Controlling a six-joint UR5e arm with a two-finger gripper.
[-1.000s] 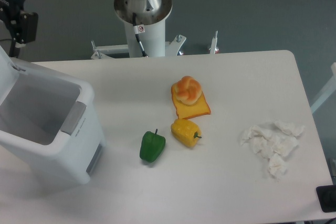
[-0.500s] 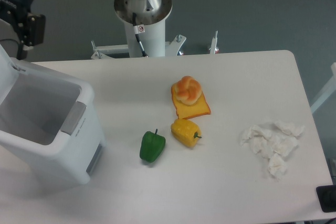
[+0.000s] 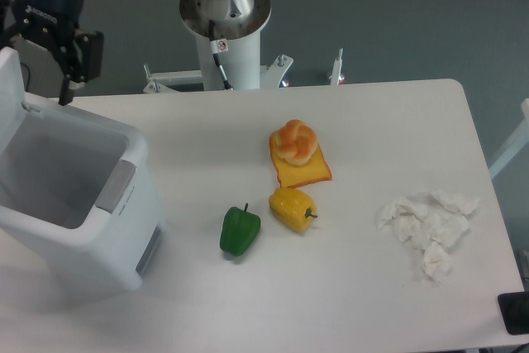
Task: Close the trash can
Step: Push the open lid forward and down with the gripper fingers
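The trash can [image 3: 70,200] sits open at the table's near-left corner, its stiff, light plastic lid upright at the far-left edge — best pushed near its free top edge — while the gripper [image 3: 41,80] hovers beside it, aperture unclear.

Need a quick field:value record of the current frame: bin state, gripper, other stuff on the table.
trash can: white bin at the table's left edge, open
lid: raised upright at the bin's far left
latch tab: grey, on the rim's right side
gripper: behind the bin's back corner, near the lid; open or shut unclear
food: green pepper, yellow pepper, bun on an orange slice, mid-table
other: crumpled tissue, right side
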